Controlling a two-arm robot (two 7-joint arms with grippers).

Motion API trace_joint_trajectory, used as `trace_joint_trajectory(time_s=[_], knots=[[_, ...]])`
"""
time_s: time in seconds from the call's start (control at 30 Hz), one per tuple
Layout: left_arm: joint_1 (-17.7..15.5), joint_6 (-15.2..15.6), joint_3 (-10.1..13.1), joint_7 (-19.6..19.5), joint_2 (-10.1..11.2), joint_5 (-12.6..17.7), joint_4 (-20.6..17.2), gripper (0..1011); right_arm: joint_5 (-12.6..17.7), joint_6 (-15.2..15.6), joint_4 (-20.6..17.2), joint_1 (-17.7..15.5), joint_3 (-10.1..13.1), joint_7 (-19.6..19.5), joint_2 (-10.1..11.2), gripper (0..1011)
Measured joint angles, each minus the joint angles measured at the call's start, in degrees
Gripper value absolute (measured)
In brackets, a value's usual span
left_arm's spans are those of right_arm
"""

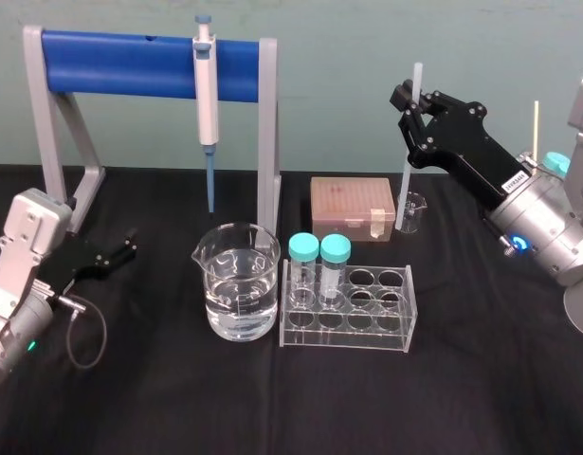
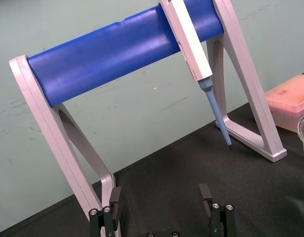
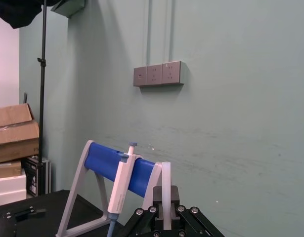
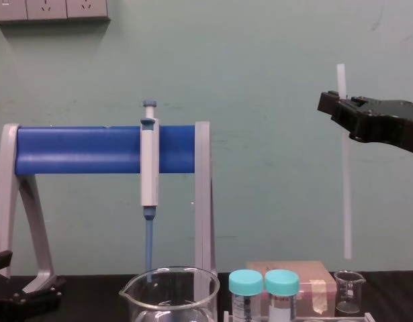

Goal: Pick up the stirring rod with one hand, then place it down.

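The right gripper (image 1: 416, 106) is raised well above the table at the robot's right, its jaws pressed on the stirring rod (image 4: 345, 188) near the rod's upper end. The rod hangs upright and clear of the surface. In the chest view its lower end sits just above the small beaker (image 4: 348, 291) at the back right, without touching it.

Beside that beaker stands a pink tip box (image 1: 353, 208). In front of the box is a clear tube rack (image 1: 367, 327) with two teal-capped tubes (image 1: 319, 265) at its left end. A large beaker (image 1: 238, 294) holding water stands just left of the rack. Behind it, a pipette (image 1: 207, 90) hangs from a stand with a blue bar (image 1: 120, 63).

The left gripper (image 1: 120, 251) rests low at the robot's left, jaws spread and holding nothing.

A black cloth (image 1: 481, 379) covers the table. Behind it is a pale green wall (image 4: 260, 60) with a row of sockets (image 3: 157, 75). Cardboard boxes (image 3: 13, 133) and a black pole (image 3: 42, 98) stand off to one side.
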Motion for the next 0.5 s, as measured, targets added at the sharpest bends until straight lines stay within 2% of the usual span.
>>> trace_joint_trajectory(time_s=[0.5], knots=[[0.0,0.0,0.0,0.0,0.0,0.0,0.0,1001,-0.1,0.0,1.0,0.7,-0.5,0.2,-0.3,72]])
